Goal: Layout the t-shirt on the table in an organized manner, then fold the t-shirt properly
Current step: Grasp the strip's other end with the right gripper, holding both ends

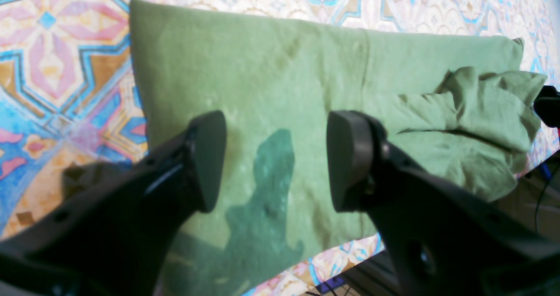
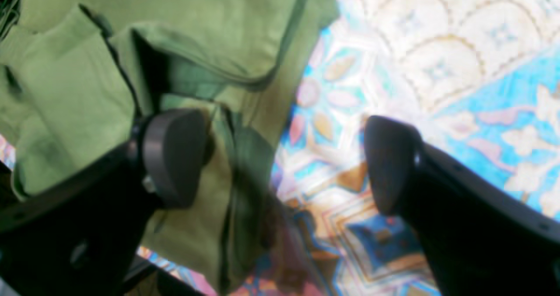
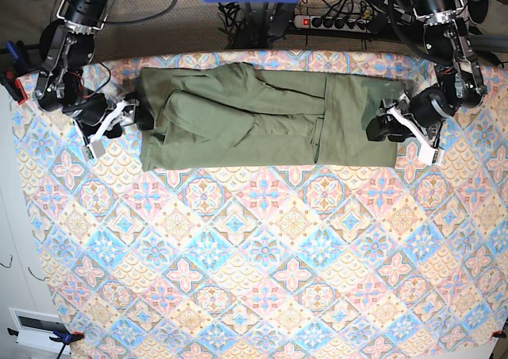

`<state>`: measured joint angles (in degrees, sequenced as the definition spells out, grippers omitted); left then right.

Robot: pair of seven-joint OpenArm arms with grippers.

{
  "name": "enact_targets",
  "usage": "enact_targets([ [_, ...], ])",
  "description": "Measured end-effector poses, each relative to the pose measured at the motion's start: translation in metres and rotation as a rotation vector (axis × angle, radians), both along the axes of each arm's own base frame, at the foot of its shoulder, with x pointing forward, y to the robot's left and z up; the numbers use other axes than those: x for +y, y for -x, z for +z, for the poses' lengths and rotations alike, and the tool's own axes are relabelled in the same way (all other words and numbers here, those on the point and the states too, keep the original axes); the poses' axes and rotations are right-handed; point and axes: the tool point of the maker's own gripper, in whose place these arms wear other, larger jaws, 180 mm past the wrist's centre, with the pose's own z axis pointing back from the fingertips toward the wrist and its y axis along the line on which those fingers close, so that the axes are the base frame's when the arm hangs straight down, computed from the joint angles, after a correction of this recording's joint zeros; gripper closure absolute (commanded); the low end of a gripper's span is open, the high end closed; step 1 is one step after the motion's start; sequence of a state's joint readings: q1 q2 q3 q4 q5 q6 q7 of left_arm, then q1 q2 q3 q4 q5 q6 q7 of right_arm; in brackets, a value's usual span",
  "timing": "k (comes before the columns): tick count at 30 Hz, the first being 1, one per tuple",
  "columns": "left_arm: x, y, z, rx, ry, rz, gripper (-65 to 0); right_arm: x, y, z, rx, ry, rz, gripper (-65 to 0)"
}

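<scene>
Nearest the base camera, the table (image 3: 262, 279) is a wide stretch of pink, blue and cream tile-pattern cloth. Further back, along the far part of the table, lies the t-shirt (image 3: 262, 121), olive green, folded into a long horizontal band with rumpled layers bunched toward one end.

At the smoother end sits the left gripper (image 1: 275, 160), and the wrist view shows its jaws parted, both dark pads hanging well above flat green fabric with nothing pinched between them; its shadow falls on the cloth below. Beyond the pads, the shirt runs off to a crumpled heap at its other end.

Over at that crumpled end, the right gripper (image 2: 286, 160) is spread wide, released. One pad sits against the shirt's folded edge, the other over bare patterned table; the view is blurred, so whether the pad actually touches the fabric cannot be told.

Off the table's near left corner, a power strip (image 3: 337, 22) and cables lie on the floor.
</scene>
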<state>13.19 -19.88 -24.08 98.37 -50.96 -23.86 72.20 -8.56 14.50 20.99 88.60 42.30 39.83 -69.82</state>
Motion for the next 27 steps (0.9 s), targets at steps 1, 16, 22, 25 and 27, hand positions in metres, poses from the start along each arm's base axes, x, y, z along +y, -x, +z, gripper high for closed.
enact_targets([
  [1, 0.0, 0.0, 0.0, 0.0, 0.0, 0.0, -36.1, 0.001, 0.0, 0.0, 0.001, -0.003, 0.0, -54.6],
  [16, 0.006, 0.007, -0.02, 0.065, 0.03, 0.031, -36.0, 0.022, -0.008, 0.014, -0.055, -0.131, -0.001, -54.6],
  [22, 0.006, 0.007, -0.02, 0.065, 0.031, 0.031, -36.0, 0.032, -0.004, -0.005, -0.009, -0.194, -0.018, -54.6],
  [25, 0.006, 0.006, -0.02, 0.064, 0.031, 0.031, -36.0, 0.03, -0.004, -0.007, -0.016, -0.209, -0.035, -54.6],
  [27, 0.006, 0.007, -0.02, 0.064, 0.031, 0.031, -36.0, 0.03, -0.005, -0.007, -0.017, -0.217, -0.04, -54.6],
])
